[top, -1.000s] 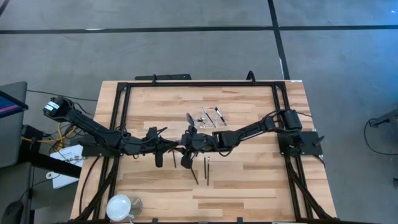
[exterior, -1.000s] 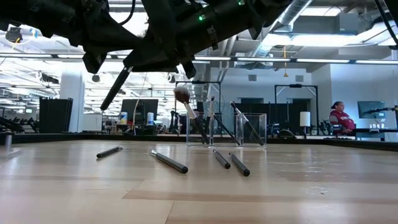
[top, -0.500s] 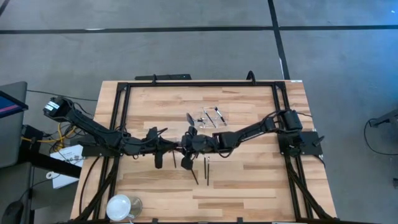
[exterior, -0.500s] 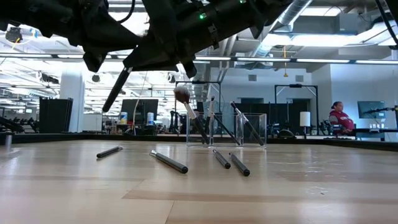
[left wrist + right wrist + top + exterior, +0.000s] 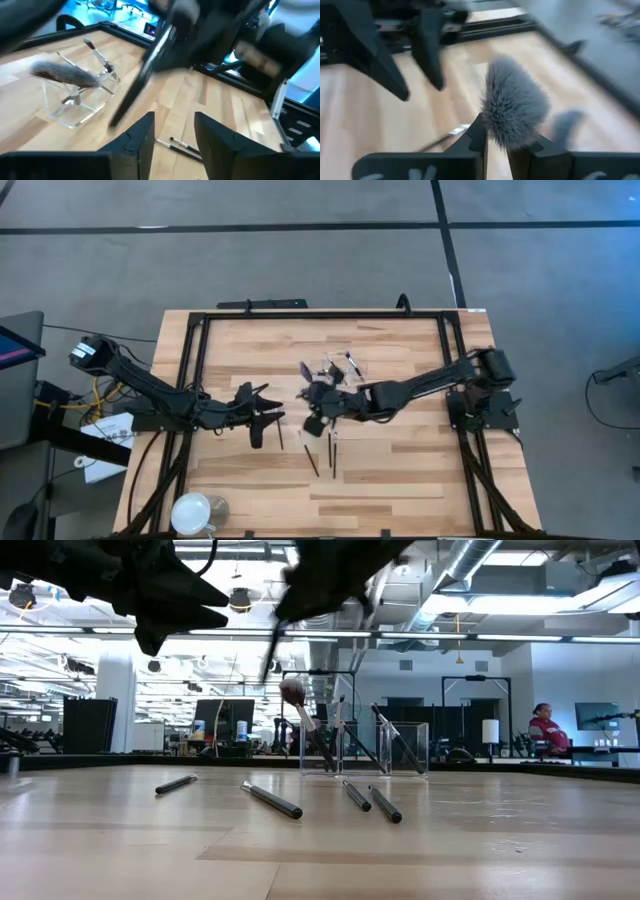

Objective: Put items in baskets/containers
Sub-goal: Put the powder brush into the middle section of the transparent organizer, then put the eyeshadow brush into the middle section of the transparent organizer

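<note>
The right gripper [image 5: 496, 142] pinches a brush [image 5: 512, 102] right at the neck, fingers pressed in on it with the fluffy grey head fanning out just past the tips, and in the high view that gripper [image 5: 318, 412] hangs above the table just beside the clear tray [image 5: 340, 367]. From table level the dark handle [image 5: 270, 652] hangs down at a slant below the arm, high above the wood. The left gripper [image 5: 173, 131] stands with its fingers spread and nothing between them, parked out toward the left side of the table [image 5: 400, 470], apart from the brush. The tray [image 5: 363, 748] already holds several brushes leaning at angles, one with a round fluffy head poking up. Four more lie on the wood in front of it: a short one [image 5: 175, 783] off to the side, a long one [image 5: 272, 800] and a close pair [image 5: 371, 800]. My read on handling: these are light, stiff little sticks, smooth and likely slippery on the handle, with soft bristles that will crush or splay if squeezed. Best hold looks to be the handle or ferrule near the balance point, never the head. The tray seems light too, so a hard knock could shove it.
</note>
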Motion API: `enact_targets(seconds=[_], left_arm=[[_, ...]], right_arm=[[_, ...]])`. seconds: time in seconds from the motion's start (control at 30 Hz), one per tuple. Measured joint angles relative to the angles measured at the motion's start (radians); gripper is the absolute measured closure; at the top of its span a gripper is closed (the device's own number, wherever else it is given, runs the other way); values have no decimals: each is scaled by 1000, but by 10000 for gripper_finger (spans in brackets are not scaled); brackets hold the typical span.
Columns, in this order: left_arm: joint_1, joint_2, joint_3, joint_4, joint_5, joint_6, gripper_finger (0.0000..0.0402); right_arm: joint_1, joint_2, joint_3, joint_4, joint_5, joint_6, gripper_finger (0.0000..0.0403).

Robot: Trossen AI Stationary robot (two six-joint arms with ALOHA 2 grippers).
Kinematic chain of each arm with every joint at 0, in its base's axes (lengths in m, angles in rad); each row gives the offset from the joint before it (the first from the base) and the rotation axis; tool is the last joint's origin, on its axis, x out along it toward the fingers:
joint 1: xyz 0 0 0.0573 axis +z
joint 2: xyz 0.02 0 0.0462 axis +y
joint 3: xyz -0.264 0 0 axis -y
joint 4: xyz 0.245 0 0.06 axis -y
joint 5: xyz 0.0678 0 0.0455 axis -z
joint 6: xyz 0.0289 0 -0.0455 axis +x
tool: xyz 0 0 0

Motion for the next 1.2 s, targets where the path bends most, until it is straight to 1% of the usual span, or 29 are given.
enact_targets(seconds=[0.17,0.23,0.37,0.47,0.53,0.63,0.7,0.77,0.87,0.97,1.2], left_arm=[[9,0,0,2,-8,38,253],[17,0,0,4,-8,38,252],[24,0,0,3,-8,38,253],[21,0,0,3,-4,37,254],[20,0,0,3,11,36,254],[20,0,0,3,19,35,254],[20,0,0,3,19,34,254],[20,0,0,3,19,34,254],[20,0,0,3,19,34,254],[20,0,0,3,19,34,254],[22,0,0,3,20,34,254]], right_arm=[[4,-126,0,-197,238,-30,371],[-13,-145,0,-240,260,-30,373],[-62,-140,0,-262,247,-17,373],[-106,-95,0,-323,239,54,368],[-136,-55,0,-362,236,147,367],[-169,-10,-1,-384,162,225,370],[-177,15,-1,-372,126,230,372],[-180,33,-1,-377,120,231,370],[-188,37,-1,-387,102,231,359],[-197,43,-1,-381,61,232,347],[-187,38,0,-384,51,232,315]])
